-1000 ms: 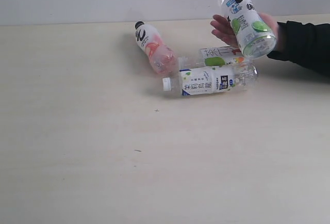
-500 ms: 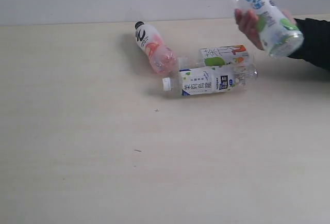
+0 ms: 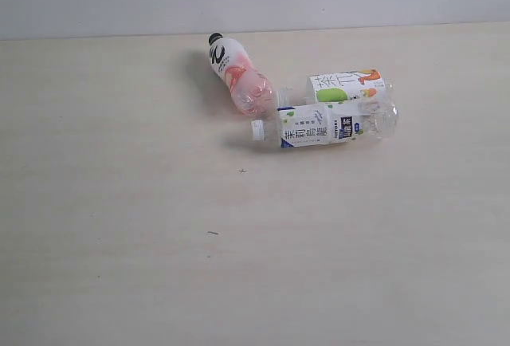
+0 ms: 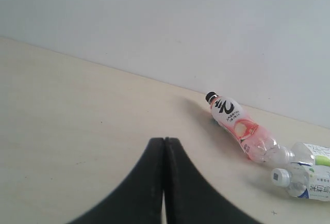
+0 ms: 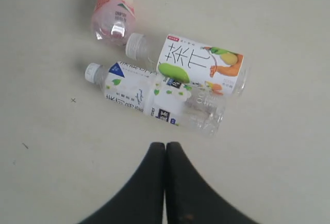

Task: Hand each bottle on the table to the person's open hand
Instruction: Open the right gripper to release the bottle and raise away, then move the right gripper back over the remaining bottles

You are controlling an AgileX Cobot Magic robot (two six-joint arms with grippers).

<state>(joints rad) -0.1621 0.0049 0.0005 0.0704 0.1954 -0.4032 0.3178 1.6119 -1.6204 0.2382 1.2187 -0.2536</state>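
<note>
Right wrist view | 3 bottles (image 5: 160, 100) lie clustered on table (image 5: 268, 146), awaiting handover | right gripper (image 5: 165, 144), left gripper (image 4: 164, 140): fingers together, empty

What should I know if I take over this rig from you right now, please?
Left hand: shut, empty.
Right hand: shut, empty, above the bottles.
Lying on the table: pink-labelled bottle, front white-green bottle and rear white-green bottle, the last two side by side.
Done: one white-green bottle went to the person a second ago; the person's hand is now out of view.
Left: hand over these three.
</note>
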